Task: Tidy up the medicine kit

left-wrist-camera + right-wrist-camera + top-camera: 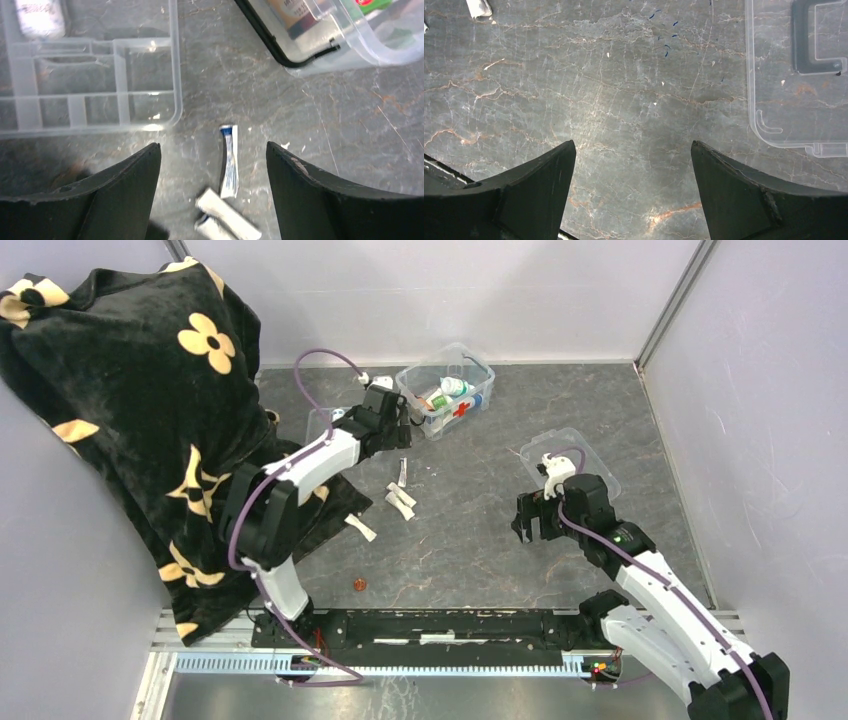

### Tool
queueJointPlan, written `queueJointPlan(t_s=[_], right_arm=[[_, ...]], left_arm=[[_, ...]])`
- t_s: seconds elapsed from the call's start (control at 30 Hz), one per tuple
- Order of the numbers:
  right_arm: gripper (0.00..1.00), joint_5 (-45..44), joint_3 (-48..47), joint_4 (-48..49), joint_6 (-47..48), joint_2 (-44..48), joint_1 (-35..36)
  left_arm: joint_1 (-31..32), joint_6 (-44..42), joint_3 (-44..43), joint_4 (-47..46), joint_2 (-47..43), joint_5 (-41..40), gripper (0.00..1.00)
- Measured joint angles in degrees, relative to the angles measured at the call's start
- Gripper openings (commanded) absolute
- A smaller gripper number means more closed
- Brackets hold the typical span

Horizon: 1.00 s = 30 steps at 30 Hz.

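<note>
Left gripper point(213, 146), jaws apart, hangs over the sachet point(230, 162), whose long axis lies square to the closing line, with the kit point(350, 50) just beyond.

Worktop point(470, 530): smooth, grey, stone-veined, faint sheen; medicine kit point(461, 410): clear glossy plastic; cloth point(120, 390) at upper left of the frame: black plush, velvety; left tool point(212, 145): matt black, slightly scuffed.

Grey marble table point(480, 550): medicine kit point(461, 412), divided tray point(122, 75), lid point(794, 120), sachets point(400, 500), coin point(358, 585).
</note>
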State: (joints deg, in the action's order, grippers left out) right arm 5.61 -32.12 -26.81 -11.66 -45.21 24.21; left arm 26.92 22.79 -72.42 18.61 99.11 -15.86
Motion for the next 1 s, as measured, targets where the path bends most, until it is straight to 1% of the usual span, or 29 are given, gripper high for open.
queueJointPlan(t_s=[0.13, 0.23, 0.53, 0.83, 1.0], right_arm=[[0.92, 0.6, 0.2, -1.5, 0.2, 1.7, 0.0], [0.92, 1.0, 0.2, -2.0, 0.7, 2.2, 0.0], [0.92, 2.0, 0.8, -2.9, 1.3, 2.2, 0.0], [0.92, 2.1, 1.5, -2.9, 1.3, 2.2, 0.0], [0.92, 2.1, 1.6, -2.9, 1.2, 2.2, 0.0]], left_arm=[[-0.8, -1.9, -4.7, -1.5, 7.1, 0.7, 0.83], [-1.6, -2.8, -6.7, -1.7, 10.5, 1.0, 0.83], [-3.5, -5.6, -11.1, -2.2, 16.4, 2.6, 0.81], [-3.5, -5.6, -10.7, -2.7, 17.6, 5.9, 0.79], [-3.5, -5.7, -8.5, -5.7, 17.4, 8.2, 0.78]])
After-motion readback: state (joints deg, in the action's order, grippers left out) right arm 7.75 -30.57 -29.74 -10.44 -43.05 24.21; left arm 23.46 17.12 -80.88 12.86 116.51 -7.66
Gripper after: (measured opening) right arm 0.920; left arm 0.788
